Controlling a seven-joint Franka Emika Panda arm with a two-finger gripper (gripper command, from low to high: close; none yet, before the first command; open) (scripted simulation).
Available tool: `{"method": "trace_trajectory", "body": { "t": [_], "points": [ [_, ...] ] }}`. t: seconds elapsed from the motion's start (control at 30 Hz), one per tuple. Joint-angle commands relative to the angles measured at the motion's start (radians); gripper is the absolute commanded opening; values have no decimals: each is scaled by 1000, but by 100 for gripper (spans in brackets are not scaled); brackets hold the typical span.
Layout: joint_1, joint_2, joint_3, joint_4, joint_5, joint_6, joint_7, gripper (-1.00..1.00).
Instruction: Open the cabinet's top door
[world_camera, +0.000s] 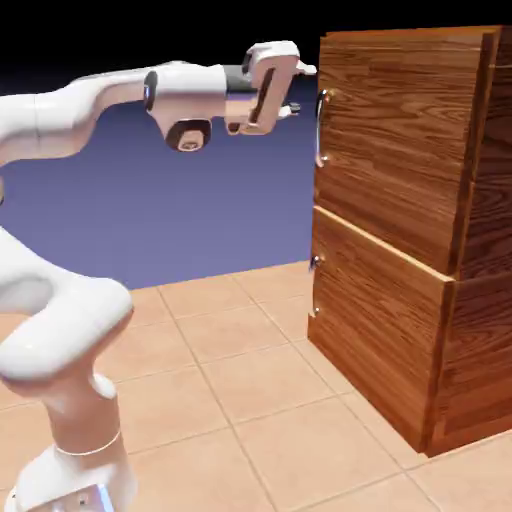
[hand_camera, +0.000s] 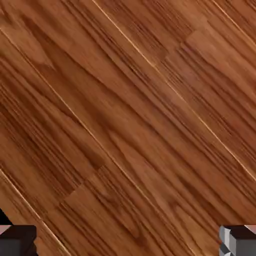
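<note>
Holds the claw released, with its fingertips spread wide apart at the bottom corners of the hand view. Hangs in front of the cabinet, toward its handle side, near the top door. In the exterior view, lies to the right of the claw as the upper, larger wooden panel, shut flush above the lower door. Carries a long silver handle, running upright just beside the claw and reaching below it in the exterior view. Cannot tell from these views whether the upper fingertip touches the door or stops just short of it. Below the claw and to its right, bears a shorter handle on the lower door's edge. Ahead of the claw, fills nearly all of the hand view with reddish-brown grain, crossed by slanting pale lines, with a small black patch above the left fingertip. To the claw's left in the exterior view, stretches the white arm; far below, spreads out in pale tiles.
</note>
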Motion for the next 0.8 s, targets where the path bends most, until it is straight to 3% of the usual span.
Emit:
{"method": "trace_trajectory", "body": {
  "t": [0.0,0.33,0.53,0.57,0.77],
  "points": [
    [-21,-11,26,14,42,3,44,0],
    [-220,-117,279,154,449,27,466,0],
    [-397,-135,331,275,481,-30,473,0],
    [-397,-135,331,275,481,-30,473,-100],
    [-300,-300,205,104,558,-248,475,-100]
  ]
}}
